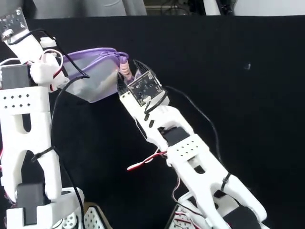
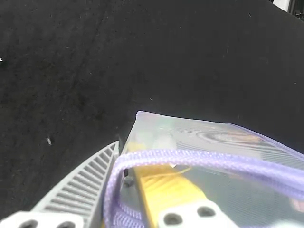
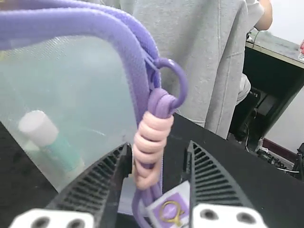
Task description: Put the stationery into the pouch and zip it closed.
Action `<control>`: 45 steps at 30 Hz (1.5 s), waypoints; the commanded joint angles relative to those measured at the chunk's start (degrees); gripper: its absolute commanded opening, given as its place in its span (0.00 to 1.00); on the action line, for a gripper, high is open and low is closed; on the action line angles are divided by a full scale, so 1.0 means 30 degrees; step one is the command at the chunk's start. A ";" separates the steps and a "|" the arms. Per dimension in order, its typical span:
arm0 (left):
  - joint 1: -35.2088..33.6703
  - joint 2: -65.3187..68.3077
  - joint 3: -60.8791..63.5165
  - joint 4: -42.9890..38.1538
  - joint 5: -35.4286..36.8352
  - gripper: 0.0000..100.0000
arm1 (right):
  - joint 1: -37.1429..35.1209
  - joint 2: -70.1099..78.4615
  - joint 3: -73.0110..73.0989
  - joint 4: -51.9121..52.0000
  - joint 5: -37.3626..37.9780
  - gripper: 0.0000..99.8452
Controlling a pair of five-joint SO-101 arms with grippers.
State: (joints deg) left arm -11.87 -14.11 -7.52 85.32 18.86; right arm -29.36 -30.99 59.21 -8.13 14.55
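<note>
Pouch (image 1: 95, 81) is up in the air over the black counter (image 1: 238, 95), strung between the two arms, so nothing of it is resting on the cloth. It's the see-through kind with a purple zipper edge (image 3: 118, 38) running along its top, and from the overhead view the two purple strips look spread apart along most of that top.

The left hand (image 2: 126, 156) has one end of the pouch (image 2: 213, 142) pinched. The grey ribbed finger is on the outside of the wall, the yellow finger is showing through the plastic, and the purple edge loops right over them. The counter (image 2: 71, 57) sits well below.

At the pouch's other end hangs the zipper pull (image 3: 149, 142), a pink coiled cord on a purple ring. The right hand (image 3: 157, 147) is spread open around it, dark ribbed fingers (image 3: 102, 185) on either side. The cord sits close against one finger with a clear gap to the other, so it isn't squeezed.

Inside the pouch (image 3: 71, 95) there's a glue stick (image 3: 45, 137), white cap and green body, lying down near the pouch's bottom wall.
</note>
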 commanded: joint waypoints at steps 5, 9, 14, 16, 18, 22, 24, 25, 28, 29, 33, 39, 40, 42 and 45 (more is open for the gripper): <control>0.0220 0.0088 0.0308 0.0000 0.0088 0.03 | -0.0234 0.0015 -0.0982 -0.0469 0.0029 0.18; 0.0220 0.0088 0.0308 0.0000 0.0088 0.03 | -0.0264 0.0015 -0.1304 -0.0469 -0.0029 0.16; 0.0220 0.0088 0.0337 0.0029 0.0088 0.03 | -0.0264 0.0044 -0.1714 -0.0469 0.0088 0.03; 0.0220 0.0088 0.0337 0.0029 0.0088 0.03 | -0.0264 0.0044 -0.1714 -0.0469 0.0088 0.01; 0.0220 0.0088 0.0337 0.0029 0.0088 0.03 | -0.0205 0.0044 -0.1919 -0.0381 0.0088 0.01; 0.0220 0.0088 0.0337 0.0029 0.0088 0.03 | -0.0147 -0.0190 -0.2505 -0.0264 0.0088 0.01; 0.0220 0.0088 0.0278 0.0029 0.0000 0.03 | 0.0000 -0.0542 -0.3004 0.0703 0.0117 0.01; 0.0220 0.0088 0.0190 0.0029 -0.0322 0.03 | 0.0147 -0.0777 -0.3355 0.1436 0.0117 0.01; 0.0249 0.0059 -0.0015 0.0000 -0.0733 0.05 | 0.0733 -0.1451 -0.4674 0.3516 0.0117 0.01; 0.0249 0.0059 -0.0278 0.0029 -0.0733 0.08 | 0.0908 -0.1626 -0.5172 0.4103 0.0117 0.01; 0.0249 0.0059 -0.1538 0.0352 -0.0088 0.20 | 0.1055 -0.1773 -0.7341 0.6154 0.0117 0.01; 0.0777 0.0059 -0.6579 0.2901 0.0088 0.22 | 0.1084 -0.1744 -0.9363 0.8059 0.0615 0.01; 0.0952 0.0059 -0.7604 0.3282 0.0088 0.22 | 0.1084 -0.1744 -0.9451 0.8205 0.1055 0.01; 0.1011 0.0147 -0.9626 0.3927 0.0088 0.22 | 0.1026 -0.1744 -0.9626 0.8352 0.1729 0.01; 0.0923 0.0234 -1.2147 0.4689 0.0088 0.22 | 0.1026 -0.1773 -0.9832 0.8440 0.1934 0.01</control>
State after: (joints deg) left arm -9.58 -12.97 -31.78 96.66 18.51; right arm -27.25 -33.27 34.68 16.92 19.30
